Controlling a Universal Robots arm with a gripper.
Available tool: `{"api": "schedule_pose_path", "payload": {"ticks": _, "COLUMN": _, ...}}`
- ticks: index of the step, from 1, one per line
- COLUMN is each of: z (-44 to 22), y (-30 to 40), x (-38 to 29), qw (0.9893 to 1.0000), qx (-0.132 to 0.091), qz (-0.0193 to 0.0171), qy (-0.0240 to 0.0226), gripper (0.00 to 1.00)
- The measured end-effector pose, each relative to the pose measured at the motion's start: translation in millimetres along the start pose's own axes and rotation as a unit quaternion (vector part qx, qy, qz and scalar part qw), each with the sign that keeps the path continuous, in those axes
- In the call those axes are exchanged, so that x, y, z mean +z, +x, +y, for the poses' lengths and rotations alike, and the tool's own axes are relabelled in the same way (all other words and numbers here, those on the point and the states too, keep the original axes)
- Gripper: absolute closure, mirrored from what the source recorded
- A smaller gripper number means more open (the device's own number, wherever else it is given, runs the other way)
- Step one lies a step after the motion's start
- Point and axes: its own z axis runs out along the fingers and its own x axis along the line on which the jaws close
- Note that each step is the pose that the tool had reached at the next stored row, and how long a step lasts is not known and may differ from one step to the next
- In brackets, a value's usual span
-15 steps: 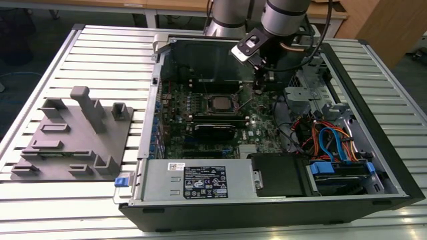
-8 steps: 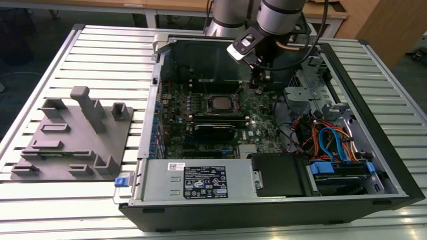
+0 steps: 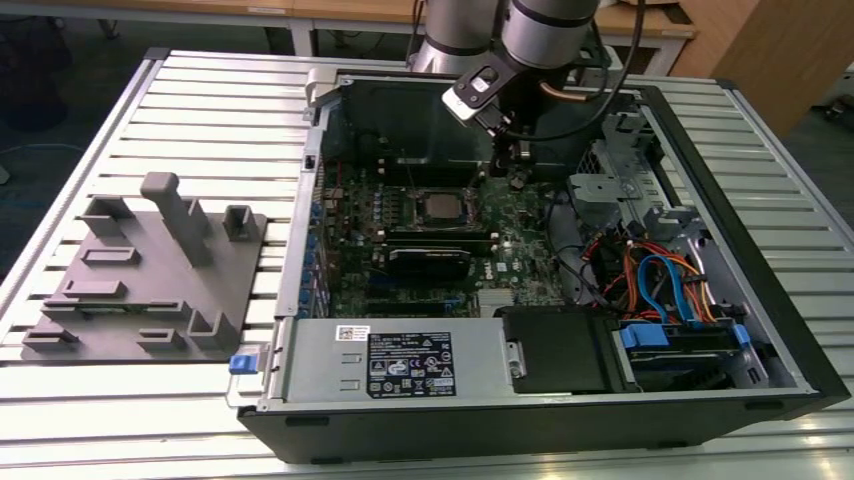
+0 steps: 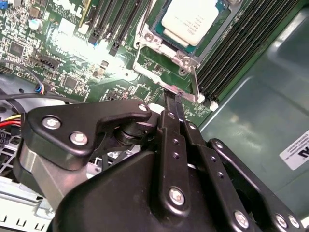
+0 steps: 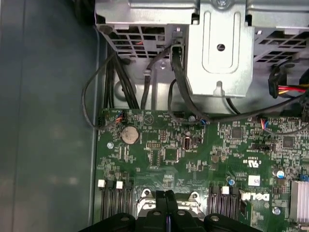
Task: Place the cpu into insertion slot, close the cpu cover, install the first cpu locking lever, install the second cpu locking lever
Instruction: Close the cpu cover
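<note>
The black claw (image 4: 172, 97) has its two fingers pressed together, tips down at the silvery metal rim of the square insertion slot (image 4: 150, 59) on the green motherboard (image 4: 72, 48). The small silver-grey square cpu (image 4: 190, 19) lies in that slot, inside the open black computer case (image 3: 534, 428) on the slatted metal table (image 3: 200, 100).

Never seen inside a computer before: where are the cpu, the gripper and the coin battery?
cpu (image 4: 190, 21): second wrist view, middle of its silver face.
gripper (image 4: 174, 96): second wrist view, where its fingertips meet.
coin battery (image 5: 129, 135): first wrist view, centre of its disc.
</note>
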Motion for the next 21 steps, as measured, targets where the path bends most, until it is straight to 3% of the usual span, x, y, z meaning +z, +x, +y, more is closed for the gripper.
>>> {"api": "schedule_pose_path", "payload": {"ticks": 21, "z": -20.1, "y": 2.0, "x": 0.3, "qw": 1.0000, "qx": 0.000, "qz": 0.0003, "qy": 0.0000, "gripper": 0.90}}
